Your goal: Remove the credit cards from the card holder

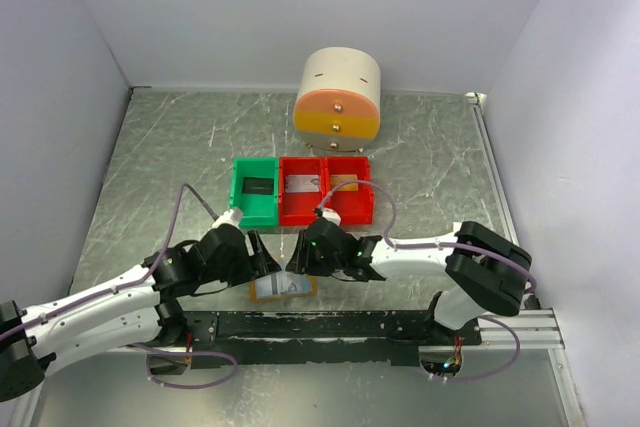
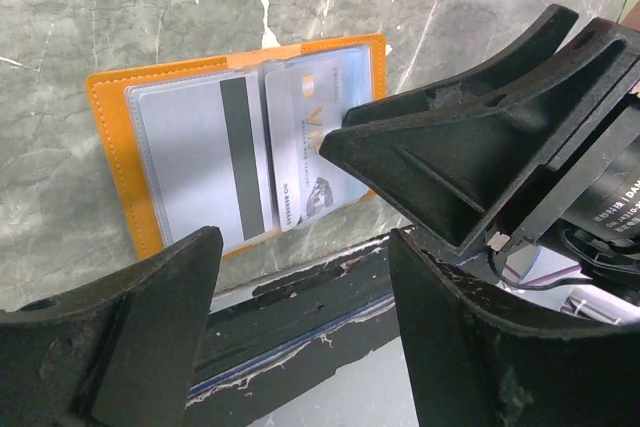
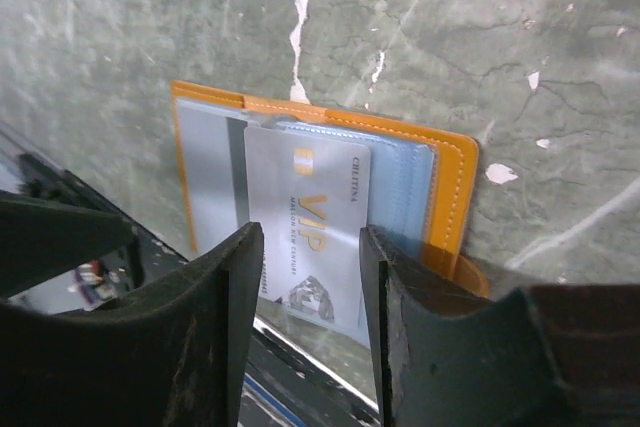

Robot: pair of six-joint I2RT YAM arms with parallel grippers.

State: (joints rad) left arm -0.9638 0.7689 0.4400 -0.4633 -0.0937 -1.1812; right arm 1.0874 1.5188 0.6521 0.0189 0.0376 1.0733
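Up front: a black rail [image 1: 330,325] runs along the near edge of the grey marbled table [image 1: 430,147], with both arm bases at it.
Card holder: just beyond the rail, between the two arms, lies the card holder [image 1: 285,288] [image 2: 105,147] [image 3: 455,187], unfolded flat on the table with its pale blue pockets up and its orange rim all round.
Striped card: a grey-silver striped card [image 2: 185,162] sits fully inside one pocket, dark stripe showing through the clear cover.
VIP card: a silver VIP card [image 2: 305,137] [image 3: 310,197] lies in the neighbouring pocket and sticks partly out over the holder's middle fold, toward the striped card.
Left gripper: the left gripper [image 1: 265,259] [image 2: 300,247] hovers over the near edge of the holder, jaws spread wide, nothing gripped.
Right gripper: the right gripper [image 1: 298,262] [image 3: 308,247] is down over the VIP card, jaws about half spread, one to each long side of the card. One of its fingers [image 2: 440,162] has its tip on the card's face. Whether the card is pinched I cannot tell.
Bins: farther back, three small bins stand touching in a row: a green bin [image 1: 240,197], a middle red bin [image 1: 285,197] and a right red bin [image 1: 366,197]. Each holds a small flat thing, too small to name.
Far end: a round cream and orange drawer unit [image 1: 338,97] stands against the back wall.
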